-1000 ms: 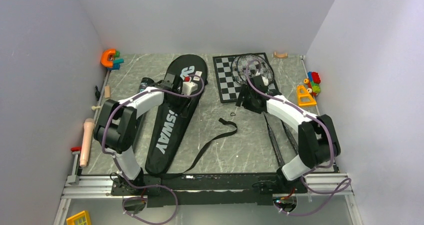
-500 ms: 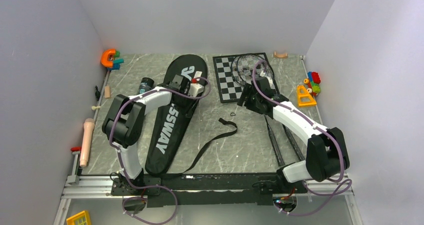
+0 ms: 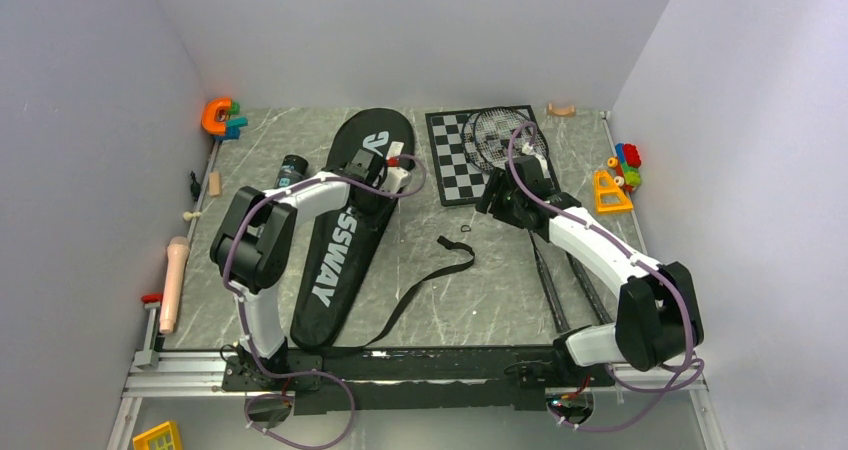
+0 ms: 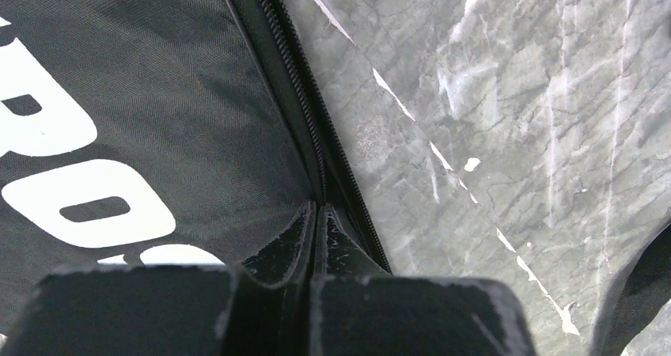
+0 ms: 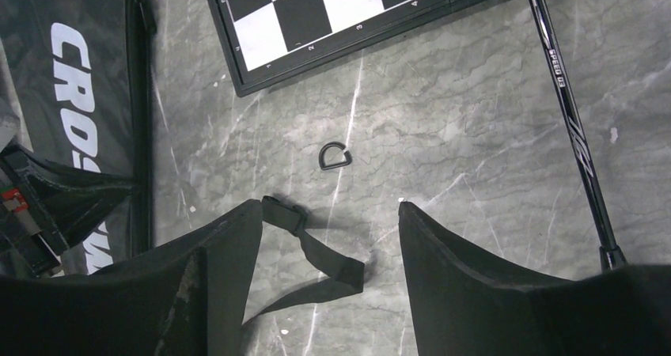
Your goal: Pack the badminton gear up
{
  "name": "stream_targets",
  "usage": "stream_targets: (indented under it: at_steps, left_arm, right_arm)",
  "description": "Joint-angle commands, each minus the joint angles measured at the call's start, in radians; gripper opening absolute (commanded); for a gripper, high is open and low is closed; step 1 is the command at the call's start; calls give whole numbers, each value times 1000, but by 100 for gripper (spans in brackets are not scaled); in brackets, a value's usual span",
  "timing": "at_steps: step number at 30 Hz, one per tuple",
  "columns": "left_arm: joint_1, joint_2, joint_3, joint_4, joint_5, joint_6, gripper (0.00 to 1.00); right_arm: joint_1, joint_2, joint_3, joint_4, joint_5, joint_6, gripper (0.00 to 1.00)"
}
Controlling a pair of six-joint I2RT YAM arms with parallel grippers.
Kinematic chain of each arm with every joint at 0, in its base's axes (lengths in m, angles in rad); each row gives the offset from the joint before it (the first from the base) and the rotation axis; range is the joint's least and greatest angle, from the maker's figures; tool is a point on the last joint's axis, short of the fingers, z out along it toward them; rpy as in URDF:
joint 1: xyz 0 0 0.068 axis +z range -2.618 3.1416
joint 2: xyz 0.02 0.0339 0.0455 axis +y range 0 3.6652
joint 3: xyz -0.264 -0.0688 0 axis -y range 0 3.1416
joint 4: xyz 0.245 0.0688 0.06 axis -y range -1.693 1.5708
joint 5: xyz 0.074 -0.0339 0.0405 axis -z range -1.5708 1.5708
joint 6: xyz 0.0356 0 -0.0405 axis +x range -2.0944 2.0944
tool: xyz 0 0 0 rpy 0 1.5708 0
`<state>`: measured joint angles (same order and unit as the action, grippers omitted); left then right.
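The black racket bag (image 3: 335, 240) with white lettering lies lengthwise on the left half of the table. My left gripper (image 3: 388, 178) sits at the bag's right edge. In the left wrist view it (image 4: 319, 207) is shut, and the bag's zipper (image 4: 297, 79) runs straight in between the tips. A racket head (image 3: 506, 135) rests on the chessboard (image 3: 455, 165), and thin black racket shafts (image 3: 555, 280) run toward me. My right gripper (image 5: 328, 206) hangs open above the loose strap end (image 5: 316, 253), holding nothing. A dark tube end (image 3: 291, 167) peeks out beside the left arm.
A small D-ring (image 5: 335, 157) lies on the marble between the chessboard (image 5: 332, 8) and the strap. Colourful toys sit at the right wall (image 3: 618, 180) and back left corner (image 3: 222, 117). A pale wooden pin (image 3: 172, 282) lies along the left wall.
The left gripper has moved slightly right along the bag's edge and closed there. The right arm has lifted a little, and its jaws have narrowed slightly.
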<state>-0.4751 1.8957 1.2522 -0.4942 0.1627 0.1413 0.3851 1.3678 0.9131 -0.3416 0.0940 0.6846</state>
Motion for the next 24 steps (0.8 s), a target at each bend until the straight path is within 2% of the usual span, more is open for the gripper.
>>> stream_targets:
  at_steps: [1,10,19,22,24]
  left_arm:
    - [-4,-66,39,-23,-41,7,0]
    - [10,-283,110,-116,6,-5,0]
    - [25,-342,97,-160,65,-26,0]
    - [32,-350,94,-162,81,-38,0]
    - [40,-358,91,-161,94,-45,0]
  right_arm:
    - [-1,-33,-11,55,-24,17,67]
    - [29,44,6,146,-89,59,64]
    - [101,156,100,219,-150,117,71]
    - [84,169,170,132,-86,97,75]
    - [23,161,199,84,-51,77,77]
